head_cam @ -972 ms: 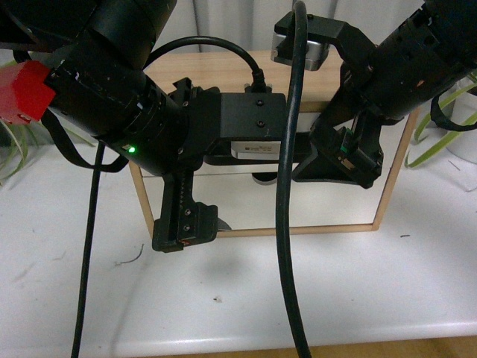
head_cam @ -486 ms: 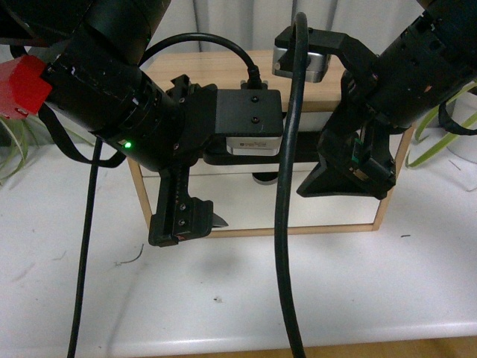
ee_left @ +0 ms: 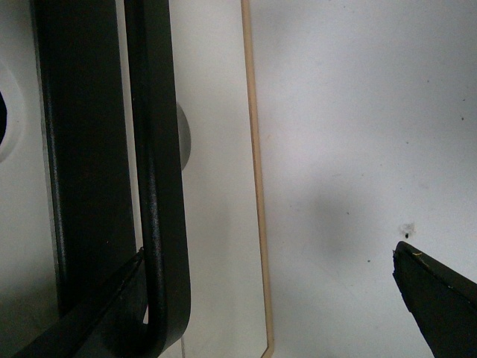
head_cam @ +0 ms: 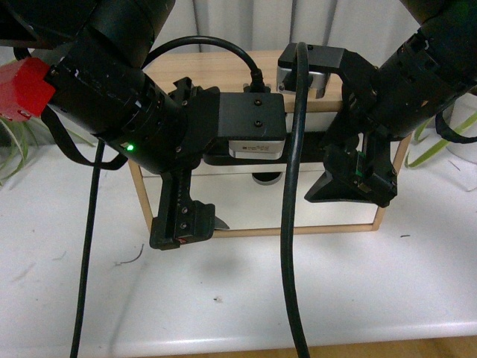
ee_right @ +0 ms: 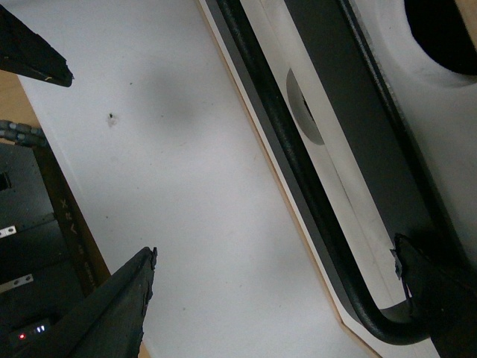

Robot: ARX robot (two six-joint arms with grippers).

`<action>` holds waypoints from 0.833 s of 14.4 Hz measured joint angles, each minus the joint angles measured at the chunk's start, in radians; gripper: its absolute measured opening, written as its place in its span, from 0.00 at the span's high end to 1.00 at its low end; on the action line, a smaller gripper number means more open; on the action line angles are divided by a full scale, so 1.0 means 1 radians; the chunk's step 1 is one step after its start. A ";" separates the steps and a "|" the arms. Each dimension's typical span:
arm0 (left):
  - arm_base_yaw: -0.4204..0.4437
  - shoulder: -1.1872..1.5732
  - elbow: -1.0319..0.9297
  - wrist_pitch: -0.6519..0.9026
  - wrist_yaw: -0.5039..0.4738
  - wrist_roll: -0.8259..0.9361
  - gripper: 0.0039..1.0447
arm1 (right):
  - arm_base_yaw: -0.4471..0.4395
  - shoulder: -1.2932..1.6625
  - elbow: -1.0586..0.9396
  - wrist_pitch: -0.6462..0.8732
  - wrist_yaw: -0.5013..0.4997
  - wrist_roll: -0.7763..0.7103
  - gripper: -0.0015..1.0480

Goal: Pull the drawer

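Observation:
The drawer [head_cam: 246, 205] shows its white front in a light wood frame, mostly hidden behind both arms. In the left wrist view its black bar handle [ee_left: 160, 186] runs beside the half-round notch [ee_left: 183, 142]. My left gripper [ee_left: 276, 298] is open; one finger [ee_left: 97, 313] lies at the handle's bent end and the other [ee_left: 436, 298] is far off over the table. My right gripper [ee_right: 276, 298] is open too, with one finger [ee_right: 436, 298] against the other end of the handle [ee_right: 298, 186]. In the front view the left gripper [head_cam: 182, 224] and right gripper [head_cam: 350, 186] hang before the drawer.
The cabinet stands on a white table [head_cam: 335, 283] whose front edge is near the camera. A thick black cable [head_cam: 291, 261] hangs in front. Plant leaves [head_cam: 440, 142] and a white pot [head_cam: 466, 127] sit right; more leaves [head_cam: 15, 149] are left.
The right gripper has shifted a little right and lower along the drawer front. The left gripper has barely moved. The drawer looks unmoved.

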 joint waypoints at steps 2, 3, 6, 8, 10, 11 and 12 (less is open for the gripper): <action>0.000 -0.001 0.000 -0.019 0.010 0.015 0.06 | 0.000 0.002 0.004 -0.039 -0.016 -0.018 0.07; 0.000 -0.002 0.002 -0.033 0.011 0.040 0.06 | 0.008 0.007 0.006 -0.054 -0.019 -0.027 0.07; 0.000 -0.017 0.000 -0.082 0.022 0.086 0.06 | 0.014 -0.001 0.008 -0.119 -0.021 -0.068 0.07; -0.010 -0.119 -0.106 -0.143 0.042 0.166 0.06 | 0.050 -0.106 -0.125 -0.154 -0.027 -0.132 0.07; -0.012 -0.172 -0.163 -0.147 0.058 0.195 0.06 | 0.067 -0.160 -0.201 -0.131 -0.027 -0.134 0.07; -0.014 -0.204 -0.195 -0.151 0.060 0.211 0.06 | 0.073 -0.187 -0.240 -0.119 -0.029 -0.133 0.07; -0.018 -0.248 -0.238 -0.144 0.060 0.216 0.06 | 0.082 -0.218 -0.285 -0.097 -0.034 -0.119 0.07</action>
